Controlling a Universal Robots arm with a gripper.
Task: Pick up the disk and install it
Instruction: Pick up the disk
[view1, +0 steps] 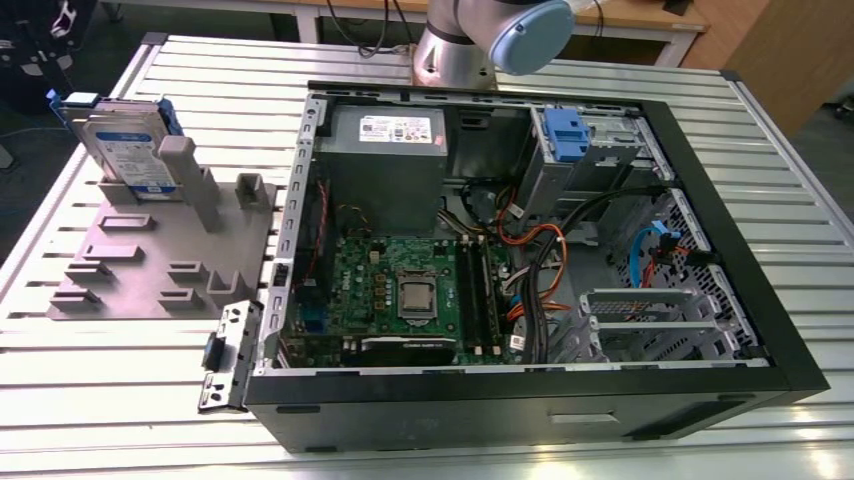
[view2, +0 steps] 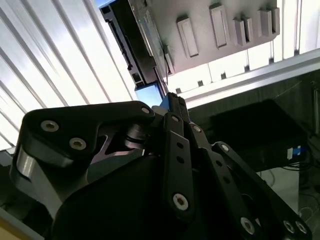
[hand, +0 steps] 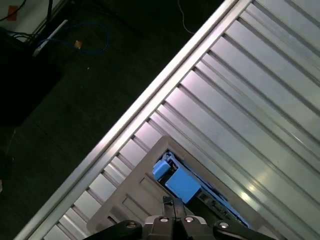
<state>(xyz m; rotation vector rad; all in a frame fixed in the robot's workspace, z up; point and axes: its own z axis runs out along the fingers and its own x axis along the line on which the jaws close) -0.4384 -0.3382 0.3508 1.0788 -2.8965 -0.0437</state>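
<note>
Hovered gripper (hand: 172, 201) above disk (hand: 182, 185), fingertips clenched on nothing. Found disk slotted upright in grey fixture (view1: 147, 270), 10 o'clock from open computer case (view1: 534, 405), likely for edge access.

Above disk (view1: 130, 150) open — grey post (view1: 187, 180) (upright) crowds side.

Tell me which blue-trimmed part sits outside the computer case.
The disk, standing upright in the grey holder at the exterior view's left. The blue clip sits inside the case.
</note>
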